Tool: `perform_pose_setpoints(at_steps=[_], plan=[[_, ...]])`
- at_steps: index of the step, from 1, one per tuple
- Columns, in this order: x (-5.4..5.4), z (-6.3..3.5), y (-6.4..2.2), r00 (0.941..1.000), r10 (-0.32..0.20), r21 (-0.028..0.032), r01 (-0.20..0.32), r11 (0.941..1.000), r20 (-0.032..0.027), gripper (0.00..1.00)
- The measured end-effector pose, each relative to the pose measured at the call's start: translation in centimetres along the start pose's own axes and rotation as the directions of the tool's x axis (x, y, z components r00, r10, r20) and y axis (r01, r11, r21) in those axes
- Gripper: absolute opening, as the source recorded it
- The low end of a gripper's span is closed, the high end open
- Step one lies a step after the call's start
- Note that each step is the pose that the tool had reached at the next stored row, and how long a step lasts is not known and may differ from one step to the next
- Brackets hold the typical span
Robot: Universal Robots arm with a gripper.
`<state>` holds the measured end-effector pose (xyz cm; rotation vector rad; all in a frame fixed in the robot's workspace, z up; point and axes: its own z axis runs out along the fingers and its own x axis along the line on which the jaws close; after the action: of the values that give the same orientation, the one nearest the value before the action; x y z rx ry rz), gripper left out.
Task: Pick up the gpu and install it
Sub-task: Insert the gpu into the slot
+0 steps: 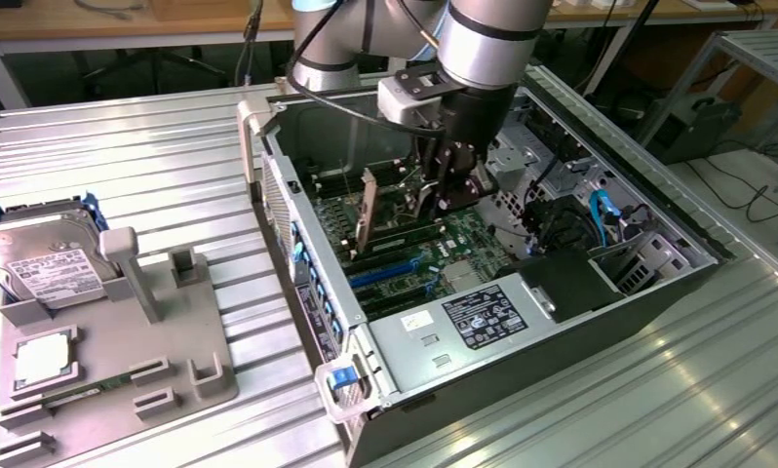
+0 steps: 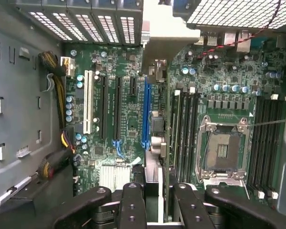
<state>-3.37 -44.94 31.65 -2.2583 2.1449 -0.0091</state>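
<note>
The gripper (image 1: 444, 195), clamped on the upright gpu (image 2: 157, 143), holds it inside the open computer case (image 1: 493, 322) above the motherboard (image 2: 128, 109).

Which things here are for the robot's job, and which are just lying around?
For the job: gpu, end effector gripping it, open computer case, motherboard.
Lying about: hard drive, grey tray, square silver chip.

one computer case (image 1: 493, 322), one hard drive (image 1: 38, 268), one gpu (image 1: 363, 219), one end effector (image 1: 447, 185).
</note>
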Motion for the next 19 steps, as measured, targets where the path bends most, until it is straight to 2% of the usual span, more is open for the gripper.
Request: perform_pose_setpoints(at_steps=[1, 2, 3, 4, 5, 6, 7, 8, 9, 10, 11, 12, 13, 14, 19], plan=[[0.1, 0.44, 0.16, 1.0000, 0.001, 0.0026, -0.001, 1.0000, -0.0006, 0.28], [0.1, 1.84, 0.70, 0.9994, 0.034, 0.0042, -0.034, 0.9994, -0.0010, 0.28], [0.2, 2.19, 0.72, 0.9989, 0.047, 0.0044, -0.047, 0.9989, 0.0018, 0.28], [0.2, 2.92, 0.73, 0.9950, 0.100, 0.0036, -0.100, 0.9950, 0.0006, 0.28], [0.3, 3.35, 1.05, 0.9967, 0.080, 0.0032, -0.080, 0.9968, 0.0078, 0.28], [0.3, 4.54, 1.70, 0.9993, 0.035, 0.0022, -0.035, 0.9994, 0.0085, 0.28], [0.3, 5.44, 1.79, 0.9952, 0.098, 0.0026, -0.098, 0.9952, 0.0071, 0.28], [0.4, 5.78, 2.01, 0.9992, 0.040, -0.0019, -0.040, 0.9992, 0.0080, 0.28], [0.3, 5.85, 2.54, 0.9992, 0.038, -0.0018, -0.038, 0.9993, 0.0084, 0.28], [0.9, 6.13, 2.94, 0.9992, 0.038, -0.0037, -0.038, 0.9993, 0.0086, 0.28], [0.9, 6.36, 4.31, 0.9992, 0.038, -0.0045, -0.038, 0.9993, 0.0083, 0.28], [0.9, 6.45, 4.48, 0.9992, 0.038, -0.0046, -0.038, 0.9993, 0.0083, 0.28], [0.9, 7.52, 4.63, 0.9992, 0.038, -0.0086, -0.038, 0.9992, 0.0084, 0.28], [0.9, 8.02, 4.66, 0.9992, 0.038, -0.0111, -0.038, 0.9992, 0.0073, 0.28], [0.9, 8.24, 4.65, 0.9992, 0.039, -0.0123, -0.038, 0.9992, 0.0083, 0.28]])
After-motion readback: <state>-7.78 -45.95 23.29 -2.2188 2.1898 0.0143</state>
